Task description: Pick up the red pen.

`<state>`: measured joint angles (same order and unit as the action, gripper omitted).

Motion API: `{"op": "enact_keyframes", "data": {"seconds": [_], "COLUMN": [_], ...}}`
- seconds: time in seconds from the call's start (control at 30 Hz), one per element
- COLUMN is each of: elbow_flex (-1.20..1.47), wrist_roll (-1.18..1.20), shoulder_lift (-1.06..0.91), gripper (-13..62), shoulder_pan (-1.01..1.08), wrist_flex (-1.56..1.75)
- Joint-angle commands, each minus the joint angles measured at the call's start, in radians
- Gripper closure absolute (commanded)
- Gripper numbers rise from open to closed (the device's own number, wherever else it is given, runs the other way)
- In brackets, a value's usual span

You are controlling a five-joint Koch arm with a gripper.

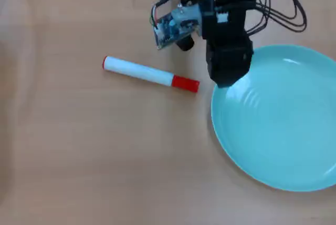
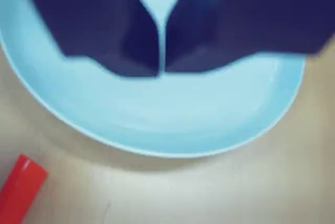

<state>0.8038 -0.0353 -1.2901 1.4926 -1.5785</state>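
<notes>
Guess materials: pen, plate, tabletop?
Red pen: likely plastic, smooth white barrel, glossy red cap. Teal plate: glossy, with highlights and faint concentric rings; glazed ceramic or melamine, can't tell. Table: matte wood-look surface, faint grain, probably laminate.

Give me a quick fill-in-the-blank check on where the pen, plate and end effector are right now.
1. The red pen lies flat on the ____, not on the plate.
2. In the overhead view, the pen's red cap points toward the teal ____.
3. In the wrist view, the end effector hangs over the plate with its jaws nearly ____.
4. The end effector holds ____.

Missing words: table; plate; closed; nothing
</notes>
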Motion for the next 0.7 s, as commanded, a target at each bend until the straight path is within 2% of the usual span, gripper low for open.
{"op": "enact_keyframes", "data": {"seconds": [0.0, 0.27, 0.5, 0.67], "elbow_flex": [-0.026, -0.026, 0.051, 0.273], "wrist_roll": [0.032, 0.164, 0.184, 0.155], "shoulder_lift": [-0.012, -0.032, -0.201, -0.356], "gripper": [56.0, 49.1, 28.0, 18.5], "shoulder_pan": [0.006, 0.017, 0.129, 0.325], "wrist_flex": [-0.063, -0.198, -0.324, -0.322]}}
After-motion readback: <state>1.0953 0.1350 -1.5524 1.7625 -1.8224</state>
